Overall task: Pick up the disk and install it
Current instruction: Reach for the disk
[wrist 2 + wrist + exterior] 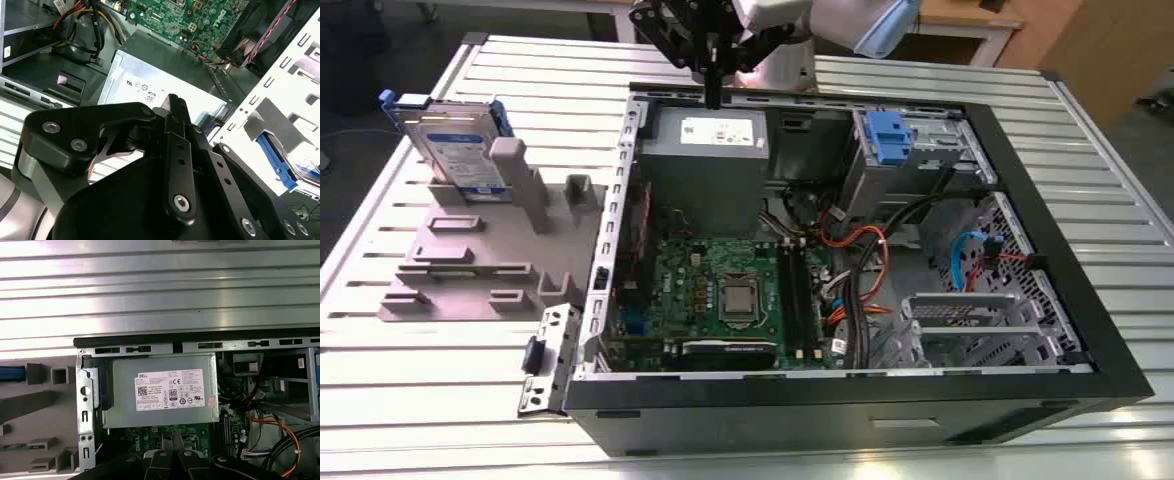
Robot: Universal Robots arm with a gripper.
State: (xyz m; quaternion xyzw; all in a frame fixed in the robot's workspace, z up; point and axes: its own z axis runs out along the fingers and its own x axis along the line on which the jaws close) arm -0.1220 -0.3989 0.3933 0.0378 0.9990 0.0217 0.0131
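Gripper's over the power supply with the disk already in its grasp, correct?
No. The gripper is over the power supply, but it holds nothing: the exterior view shows the disk standing in the grey holder beside the case.

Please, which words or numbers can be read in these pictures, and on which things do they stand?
White label on the grey power supply: "DELL" and "80"; other fine print, too small to quote.
White-and-blue label on the disk: too blurred to read.
Motherboard: "DELL"; other markings too small.
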